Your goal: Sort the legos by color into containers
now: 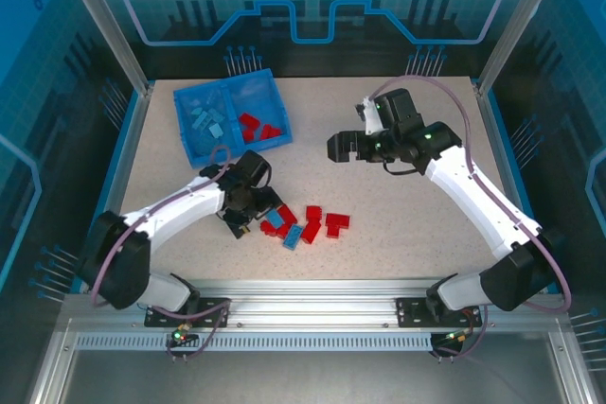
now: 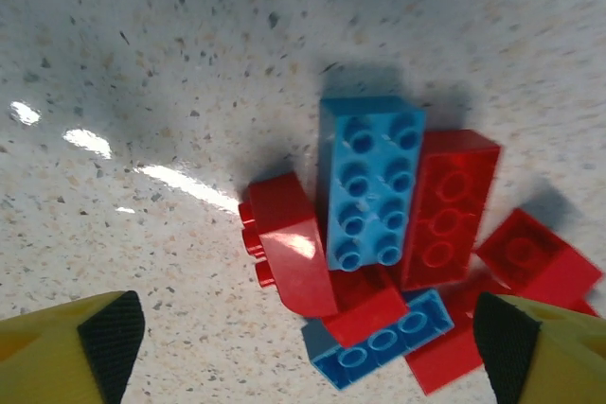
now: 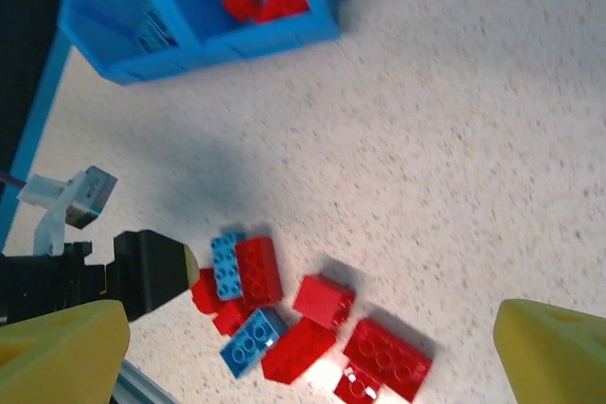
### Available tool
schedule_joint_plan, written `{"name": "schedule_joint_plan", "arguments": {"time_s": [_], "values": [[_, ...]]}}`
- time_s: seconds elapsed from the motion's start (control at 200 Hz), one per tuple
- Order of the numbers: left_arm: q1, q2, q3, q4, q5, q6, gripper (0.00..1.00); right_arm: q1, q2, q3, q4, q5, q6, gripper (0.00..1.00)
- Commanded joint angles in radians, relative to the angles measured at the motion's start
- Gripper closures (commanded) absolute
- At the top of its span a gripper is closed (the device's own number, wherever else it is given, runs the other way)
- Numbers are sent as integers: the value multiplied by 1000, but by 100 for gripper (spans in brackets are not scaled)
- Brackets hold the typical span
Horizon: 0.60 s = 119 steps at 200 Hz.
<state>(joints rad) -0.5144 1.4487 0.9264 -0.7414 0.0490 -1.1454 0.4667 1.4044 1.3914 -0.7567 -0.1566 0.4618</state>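
- Right now my left gripper [image 2: 308,342] is spread wide and empty, its yellow, black-padded fingers [image 2: 106,338] low over the left end of the loose legos.
- Just beneath it a light blue brick [image 2: 369,182] lies studs up, touching a long red brick [image 2: 447,205] on one side and a tipped red brick [image 2: 289,243] on the other; a darker blue brick [image 2: 383,352] lies partly under them.
- My right gripper [image 3: 308,352] is also released, holding nothing, raised above the table [image 1: 407,224] and well apart from the bricks.
- The pile of loose legos [image 1: 305,224] sits near my bases, between the two arms.
- The tray [image 1: 241,150] stands at the far left, well apart from the pile: light blue pieces [image 1: 208,125] in its left compartment, red pieces [image 1: 258,126] in its right compartment.
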Motion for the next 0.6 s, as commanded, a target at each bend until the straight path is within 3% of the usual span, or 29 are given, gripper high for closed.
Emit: {"name": "schedule_joint_plan", "arguments": {"time_s": [0.0,0.245,0.355,0.59], "values": [[-4,43,14,-13,56,-22,15,-21,-14,-3,-20,-49,21,0],[-3,87,-16,-10,50,-16,42,-31,16,38,-43,-52,7,0],[-4,89,-33,-2,60,-20,51,-33,26,41,-50,-53,5,0],[-5,85,-63,-19,66,-2,56,-36,36,36,-58,-60,1,0]]}}
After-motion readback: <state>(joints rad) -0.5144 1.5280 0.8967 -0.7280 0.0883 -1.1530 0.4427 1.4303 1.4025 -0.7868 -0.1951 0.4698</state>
